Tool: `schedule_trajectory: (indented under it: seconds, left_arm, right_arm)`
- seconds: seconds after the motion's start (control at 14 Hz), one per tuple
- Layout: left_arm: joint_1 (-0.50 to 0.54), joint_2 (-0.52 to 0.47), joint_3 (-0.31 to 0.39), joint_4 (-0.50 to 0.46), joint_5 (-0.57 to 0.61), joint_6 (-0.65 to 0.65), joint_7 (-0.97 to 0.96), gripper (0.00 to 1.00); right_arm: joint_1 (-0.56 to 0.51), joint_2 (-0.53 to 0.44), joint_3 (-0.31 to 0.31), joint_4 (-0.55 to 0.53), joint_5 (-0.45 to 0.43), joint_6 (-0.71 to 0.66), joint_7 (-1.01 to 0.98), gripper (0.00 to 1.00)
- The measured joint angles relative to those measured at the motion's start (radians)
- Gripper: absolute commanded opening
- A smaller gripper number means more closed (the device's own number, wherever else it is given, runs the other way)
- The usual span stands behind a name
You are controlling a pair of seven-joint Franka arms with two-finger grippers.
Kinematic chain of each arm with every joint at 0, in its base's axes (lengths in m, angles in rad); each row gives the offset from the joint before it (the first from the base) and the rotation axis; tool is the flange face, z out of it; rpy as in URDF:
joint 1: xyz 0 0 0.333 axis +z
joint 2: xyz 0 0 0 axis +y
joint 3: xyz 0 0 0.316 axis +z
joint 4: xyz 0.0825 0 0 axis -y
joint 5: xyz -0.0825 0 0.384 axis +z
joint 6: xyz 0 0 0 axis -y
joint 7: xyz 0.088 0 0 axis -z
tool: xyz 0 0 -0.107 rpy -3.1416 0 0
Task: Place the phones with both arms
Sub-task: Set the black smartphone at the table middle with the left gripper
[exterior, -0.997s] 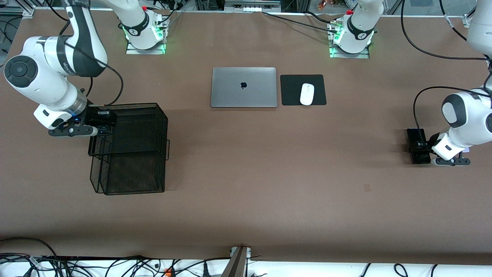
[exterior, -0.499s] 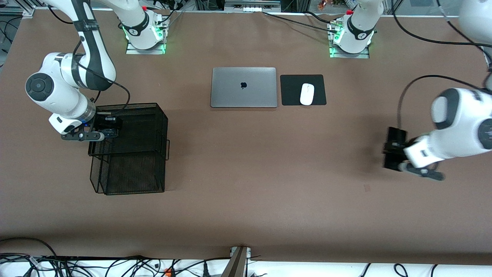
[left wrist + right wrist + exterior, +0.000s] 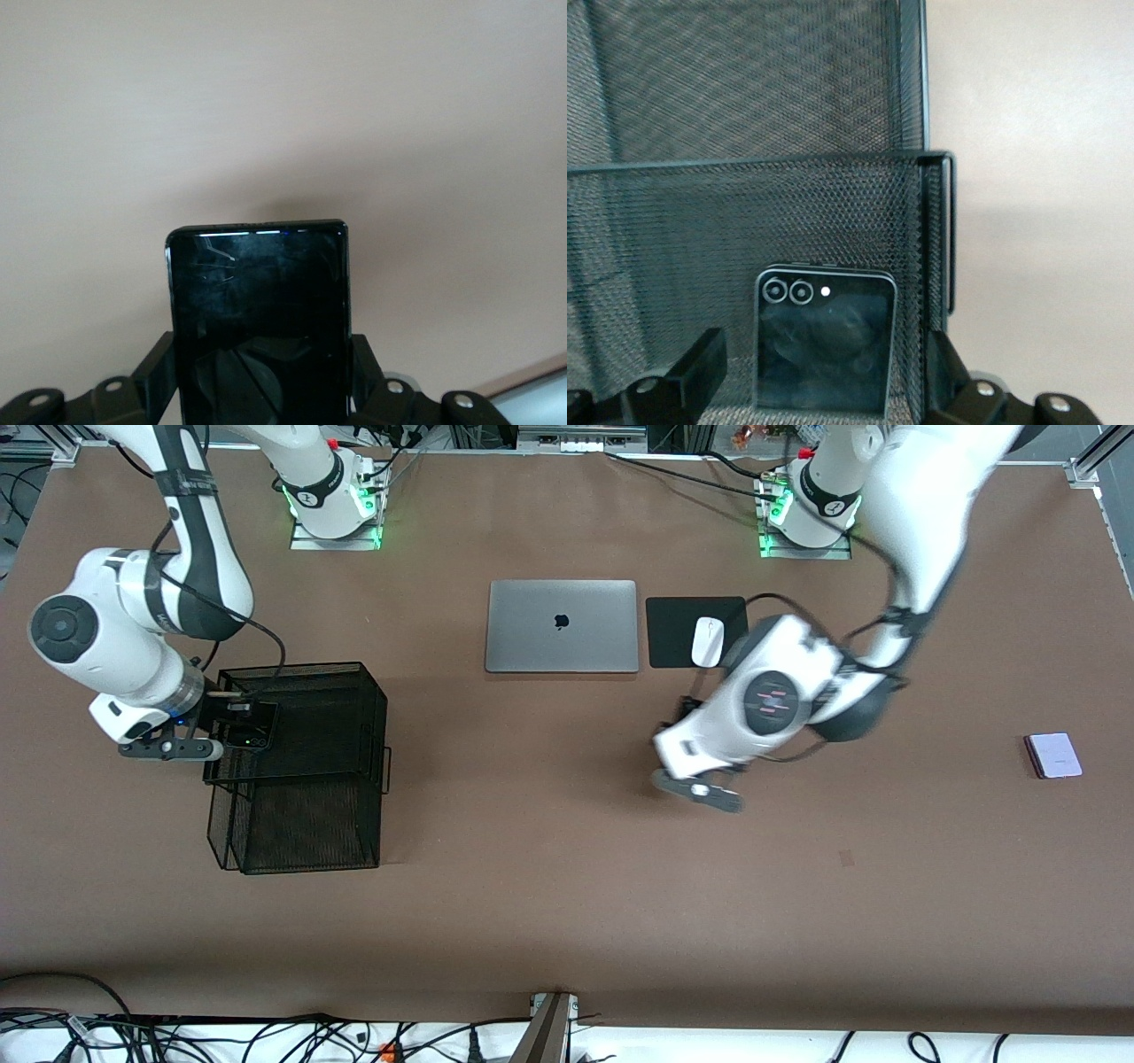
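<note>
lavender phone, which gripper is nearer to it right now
Left. The left gripper, gripping a long black phone, is over mid-table, well short of the lavender phone; the right gripper is at the mesh basket.

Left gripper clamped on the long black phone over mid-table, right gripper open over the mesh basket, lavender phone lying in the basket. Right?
Not quite. The front view shows the lavender phone on the table well away from the left gripper, not in the mesh basket. The rest holds: left gripper clamps the long black phone; right gripper is open over the basket.
</note>
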Motion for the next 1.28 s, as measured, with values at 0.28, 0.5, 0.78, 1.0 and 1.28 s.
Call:
schedule_trajectory:
  seconds: [0.28,0.5,0.78,1.0,1.28]
  left_arm:
    - [-0.154,0.152,0.013,0.026,0.001,0.275,-0.226,0.22]
    - [-0.174,0.226,0.015,0.039,0.001,0.35,-0.259,1.0]
    - [-0.154,0.22,0.033,0.072,0.001,0.328,-0.262,1.0]
    - [-0.075,0.116,0.039,0.11,0.001,0.082,-0.264,1.0]
    - [0.148,-0.094,0.051,0.119,0.077,-0.292,-0.196,1.0]
  right_arm:
    - [0.001,-0.012,0.0,0.186,0.0,-0.226,0.0,1.0]
    - [0.002,-0.013,0.002,0.265,0.0,-0.293,0.0,1.0]
    - [0.004,-0.013,0.009,0.317,0.0,-0.35,0.0,1.0]
    - [0.004,-0.011,0.014,0.318,0.001,-0.352,0.0,1.0]
    - [0.036,-0.011,0.061,0.339,0.009,-0.352,0.061,1.0]
